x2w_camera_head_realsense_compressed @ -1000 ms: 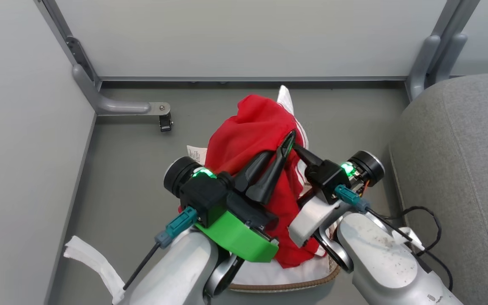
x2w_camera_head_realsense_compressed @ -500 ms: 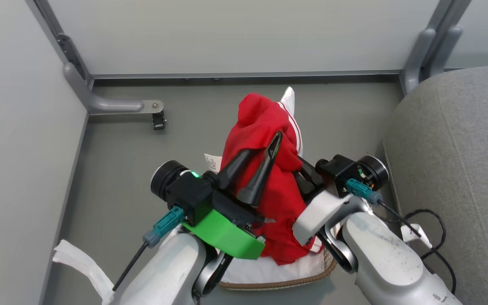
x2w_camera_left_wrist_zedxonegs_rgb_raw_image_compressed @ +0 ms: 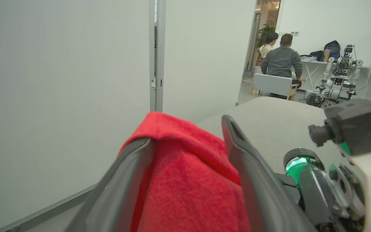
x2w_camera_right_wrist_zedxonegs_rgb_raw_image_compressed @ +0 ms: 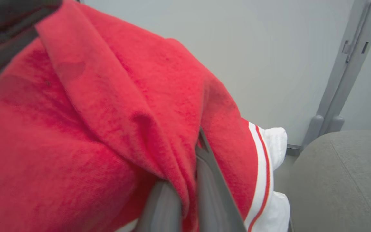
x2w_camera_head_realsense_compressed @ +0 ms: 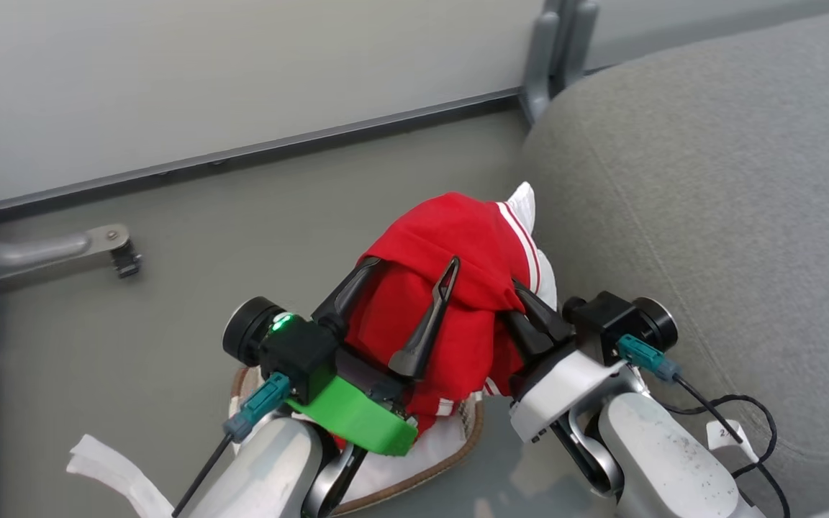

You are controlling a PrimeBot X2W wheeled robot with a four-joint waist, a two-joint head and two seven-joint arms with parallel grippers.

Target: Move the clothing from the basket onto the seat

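Right claw (x2w_camera_head_realsense_compressed: 526, 316) is clenched on a fold of the clothing (x2w_camera_head_realsense_compressed: 458, 237), pinched between its fingers, so it looks to be carrying the load. Left claw (x2w_camera_head_realsense_compressed: 414, 262) is released, fingers spread, with red fabric loose between them and draped over the tips: propping at most, no grip. The bundle hangs between the two claws, its lower end reaching the basket (x2w_camera_head_realsense_compressed: 468, 439) under the wrists. Seat (x2w_camera_head_realsense_compressed: 709, 180) sits just right of and beyond the right claw. Likely next step: swing over it, then drop.
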